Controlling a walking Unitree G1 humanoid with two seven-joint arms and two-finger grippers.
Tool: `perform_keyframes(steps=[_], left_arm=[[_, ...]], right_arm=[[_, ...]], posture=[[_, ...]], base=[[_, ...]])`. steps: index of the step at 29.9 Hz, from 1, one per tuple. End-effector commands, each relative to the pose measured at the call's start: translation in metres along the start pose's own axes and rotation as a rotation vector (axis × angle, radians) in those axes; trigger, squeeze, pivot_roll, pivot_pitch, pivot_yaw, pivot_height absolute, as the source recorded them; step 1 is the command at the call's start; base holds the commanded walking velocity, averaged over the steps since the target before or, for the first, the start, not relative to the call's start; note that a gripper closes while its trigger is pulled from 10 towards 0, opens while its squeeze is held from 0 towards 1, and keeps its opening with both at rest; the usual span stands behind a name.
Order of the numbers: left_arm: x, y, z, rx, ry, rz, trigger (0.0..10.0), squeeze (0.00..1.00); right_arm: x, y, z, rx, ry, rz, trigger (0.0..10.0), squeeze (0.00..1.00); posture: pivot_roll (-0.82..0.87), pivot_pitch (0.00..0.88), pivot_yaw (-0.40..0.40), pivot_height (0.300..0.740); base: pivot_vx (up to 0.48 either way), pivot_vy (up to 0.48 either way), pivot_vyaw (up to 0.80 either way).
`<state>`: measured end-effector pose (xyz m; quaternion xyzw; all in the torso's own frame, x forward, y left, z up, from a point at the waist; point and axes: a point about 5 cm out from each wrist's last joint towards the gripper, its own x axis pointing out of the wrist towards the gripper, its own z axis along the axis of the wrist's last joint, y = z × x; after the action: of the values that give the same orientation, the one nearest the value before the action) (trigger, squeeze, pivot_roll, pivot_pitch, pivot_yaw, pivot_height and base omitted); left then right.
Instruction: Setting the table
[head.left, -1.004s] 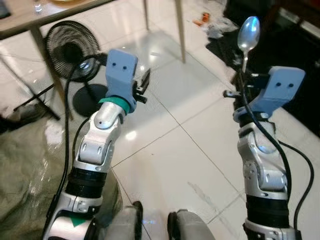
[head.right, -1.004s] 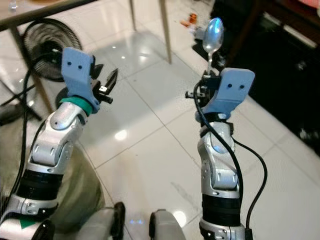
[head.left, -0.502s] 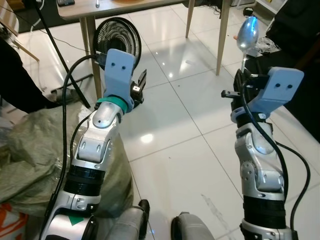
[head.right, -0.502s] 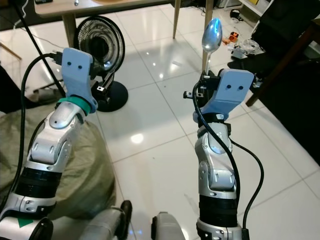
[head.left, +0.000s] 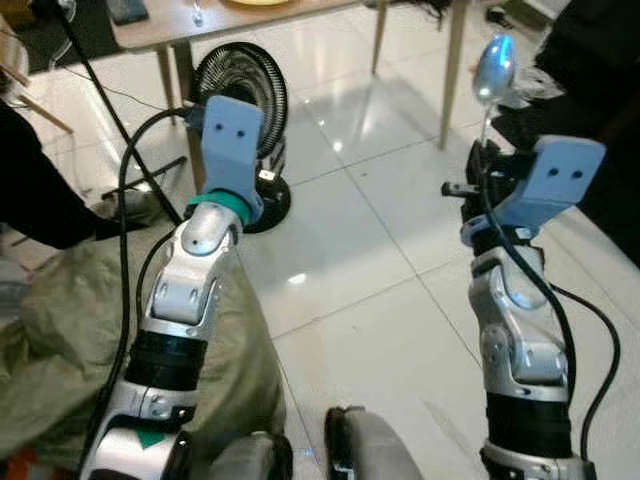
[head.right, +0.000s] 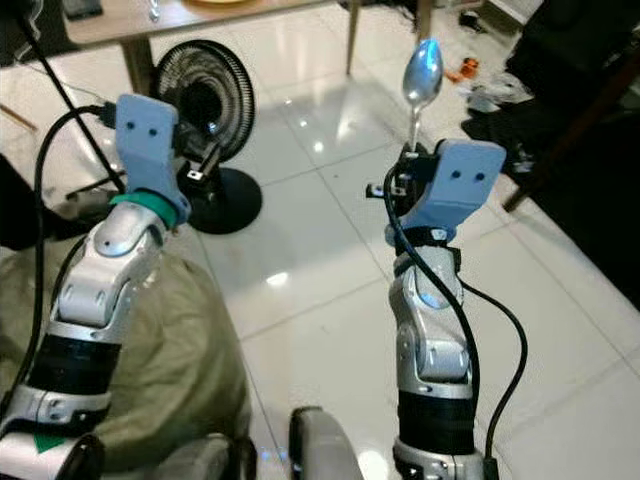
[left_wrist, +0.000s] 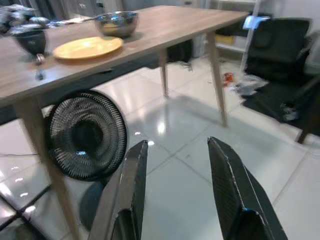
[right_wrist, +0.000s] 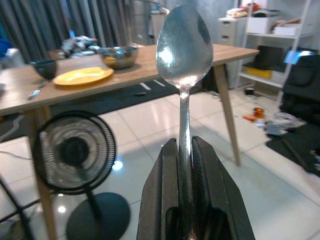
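The spoon (right_wrist: 184, 55) stands upright, bowl up, its handle pinched between the closed fingers of the right gripper (right_wrist: 185, 165). The left gripper (left_wrist: 177, 172) is empty — fingers apart. Ahead, a wooden table (left_wrist: 160, 27) carries a yellow plate (left_wrist: 87, 47) and a metal bowl (left_wrist: 116, 23) — contents unclear.

Both silver arms are raised with elbows bent, the right gripper (right_wrist: 185, 200) clamped on an upright spoon (right_wrist: 184, 47) and the left gripper (left_wrist: 177, 192) apparently holding nothing, its two black fingers (left_wrist: 131, 187) spread apart.
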<state>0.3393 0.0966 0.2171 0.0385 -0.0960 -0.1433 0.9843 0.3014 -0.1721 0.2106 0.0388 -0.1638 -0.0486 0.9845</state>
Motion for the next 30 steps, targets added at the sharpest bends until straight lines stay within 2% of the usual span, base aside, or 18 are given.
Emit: perform_keyframes(steps=[1, 4, 30], left_arm=[[-0.0019, 0.0055, -0.005, 0.017, 0.024, 0.016, 10.0, 0.0], [-0.0018, 0.0055, -0.0051, 0.018, 0.026, 0.016, 10.0, 0.0], [0.0, 0.0049, -0.0057, 0.031, 0.038, 0.017, 10.0, 0.0]], right_arm=[[-0.0008, 0.0023, 0.0025, 0.01, -0.011, 0.005, 10.0, 0.0], [-0.0009, 0.0023, 0.0025, 0.01, -0.011, 0.004, 10.0, 0.0], [-0.0016, 0.0028, 0.0026, 0.015, -0.012, 0.001, 10.0, 0.0]], posture=[[-0.03, 0.079, 0.043, 0.74], [-0.03, 0.079, 0.043, 0.74], [-0.03, 0.081, 0.047, 0.74]], base=[[0.307, 0.24, 0.0], [0.307, 0.24, 0.0], [0.0, 0.0, 0.0]])
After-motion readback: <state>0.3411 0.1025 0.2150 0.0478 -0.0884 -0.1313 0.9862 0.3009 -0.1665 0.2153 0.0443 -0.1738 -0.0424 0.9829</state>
